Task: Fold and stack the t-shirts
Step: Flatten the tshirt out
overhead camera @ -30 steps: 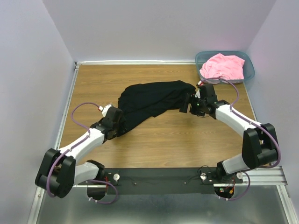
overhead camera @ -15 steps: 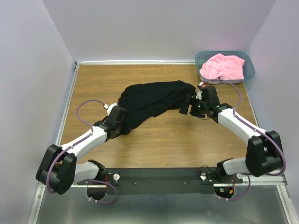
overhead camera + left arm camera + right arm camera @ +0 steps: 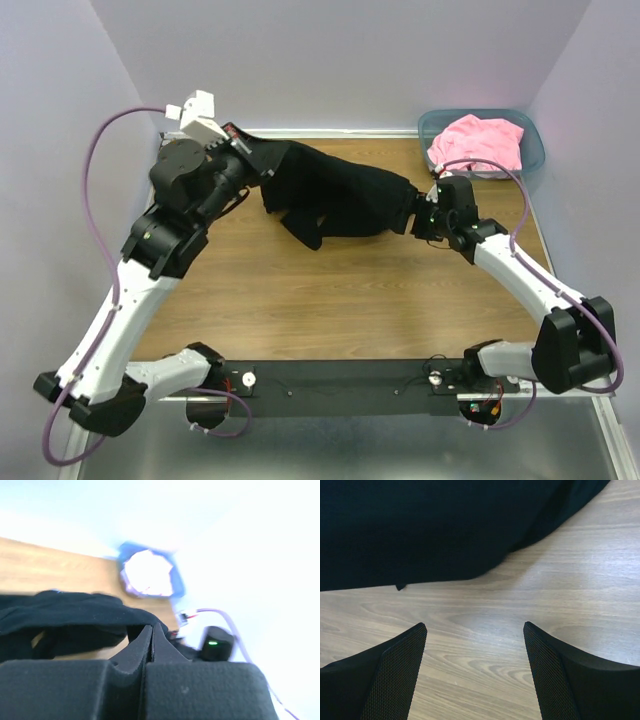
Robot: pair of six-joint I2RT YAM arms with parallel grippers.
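Here, the large plain black cloth t-shirt is clamped aloft by the left gripper; the right gripper is spread wide.

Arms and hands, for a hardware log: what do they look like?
The left arm and right arm have white links, black joints and looping purple cables. The left hand and right hand are black; the right's tapered fingers are mesh-textured. A green light glows on the right wrist.
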